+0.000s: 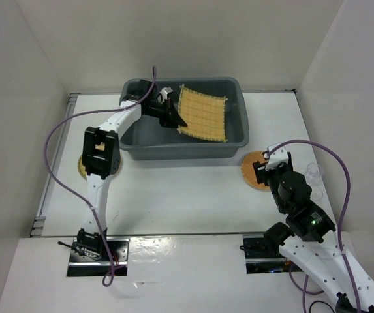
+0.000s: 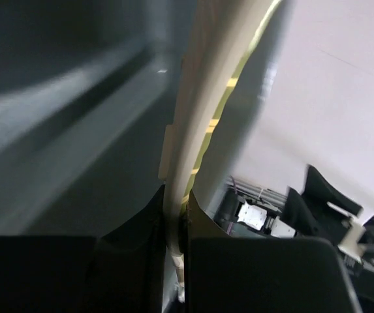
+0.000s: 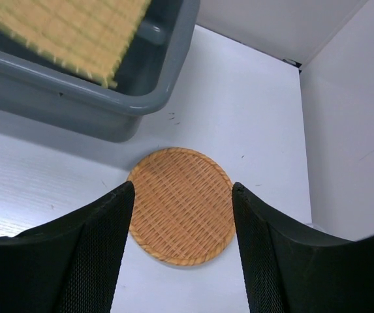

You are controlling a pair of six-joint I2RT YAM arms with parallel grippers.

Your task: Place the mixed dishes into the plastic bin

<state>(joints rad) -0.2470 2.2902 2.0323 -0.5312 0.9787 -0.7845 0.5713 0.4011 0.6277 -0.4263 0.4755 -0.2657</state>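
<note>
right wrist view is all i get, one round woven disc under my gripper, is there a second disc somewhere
Observer: Yes, a second woven disc lies on the table at the left, partly under the left arm.
Operator: and the glass cup
Observer: The clear glass cup stands on the table just right of the right arm.
Operator: who holds that yellow mat
Observer: The left gripper is shut on the edge of the yellow woven mat, over the grey plastic bin.

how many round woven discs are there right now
2. One disc lies on the table right of the bin, beneath the open right claw. The other disc sits left of the bin, mostly hidden by the left arm. Others may be hidden.
</note>
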